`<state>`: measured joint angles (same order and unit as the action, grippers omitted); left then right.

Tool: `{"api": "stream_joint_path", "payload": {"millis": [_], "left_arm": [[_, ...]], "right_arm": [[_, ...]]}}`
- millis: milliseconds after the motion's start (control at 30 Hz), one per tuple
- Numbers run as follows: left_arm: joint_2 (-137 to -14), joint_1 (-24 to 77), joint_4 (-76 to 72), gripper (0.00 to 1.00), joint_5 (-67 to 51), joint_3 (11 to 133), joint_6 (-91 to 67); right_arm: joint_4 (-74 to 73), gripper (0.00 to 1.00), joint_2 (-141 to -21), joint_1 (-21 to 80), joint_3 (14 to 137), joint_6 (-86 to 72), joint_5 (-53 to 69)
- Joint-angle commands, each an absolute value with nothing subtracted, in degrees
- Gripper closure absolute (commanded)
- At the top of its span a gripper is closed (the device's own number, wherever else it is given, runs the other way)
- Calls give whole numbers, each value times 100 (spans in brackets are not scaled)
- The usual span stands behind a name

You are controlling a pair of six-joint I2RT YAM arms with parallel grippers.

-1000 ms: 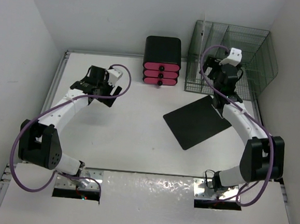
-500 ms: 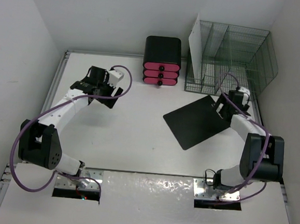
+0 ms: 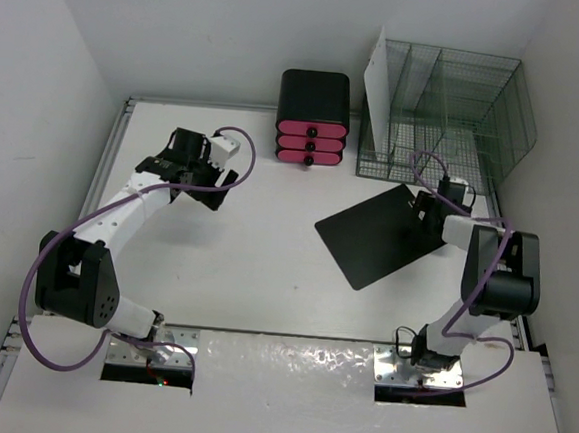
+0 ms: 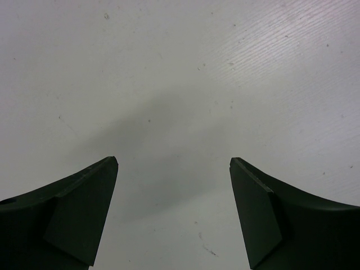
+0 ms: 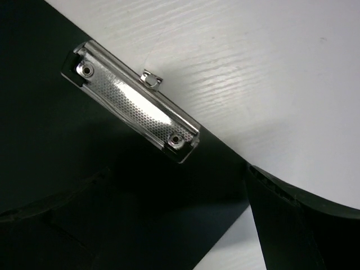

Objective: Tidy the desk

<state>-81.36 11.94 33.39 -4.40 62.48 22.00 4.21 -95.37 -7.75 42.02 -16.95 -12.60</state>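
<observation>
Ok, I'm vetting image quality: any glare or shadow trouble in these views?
Top external: glare on the shiny plate at the near edge of the desk. Left wrist: a soft shadow between the dark fingers of the left gripper. Right wrist: a highlight on the metal clip; the right gripper barely separates from the black clipboard.

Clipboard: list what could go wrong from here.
1. The clipboard lies flat on the desk, so the open right fingers may just shove it instead of gripping.
2. They might pinch the smooth metal clip and slip.
3. Lifting it could catch the wire organizer close behind.
</observation>
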Motion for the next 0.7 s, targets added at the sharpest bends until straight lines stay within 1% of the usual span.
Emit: {"api": "stream_joint_path", "payload": {"millis": [0, 233, 367, 467, 567, 667], "left_arm": [[-7998, 1187, 3296, 21, -589, 6258, 2189], [-8007, 1187, 3305, 21, -615, 6267, 2189], [-7972, 1187, 3322, 21, -606, 6258, 2197], [-7972, 1187, 3331, 21, -606, 6267, 2197], [-7972, 1187, 3340, 21, -615, 6258, 2197], [-7998, 1187, 3340, 21, -659, 6240, 2206]], "right_arm": [[590, 9, -9746, -923, 4587, -1284, -887], [106, 12, -10247, -949, 5299, -475, -738], [-280, 34, -10529, -967, 5668, -377, -283], [-536, 40, -10748, -967, 5739, -562, 420], [-737, 54, -10977, -967, 5757, -825, 668], [-642, 67, -11048, -932, 5529, -1028, 922]]}}
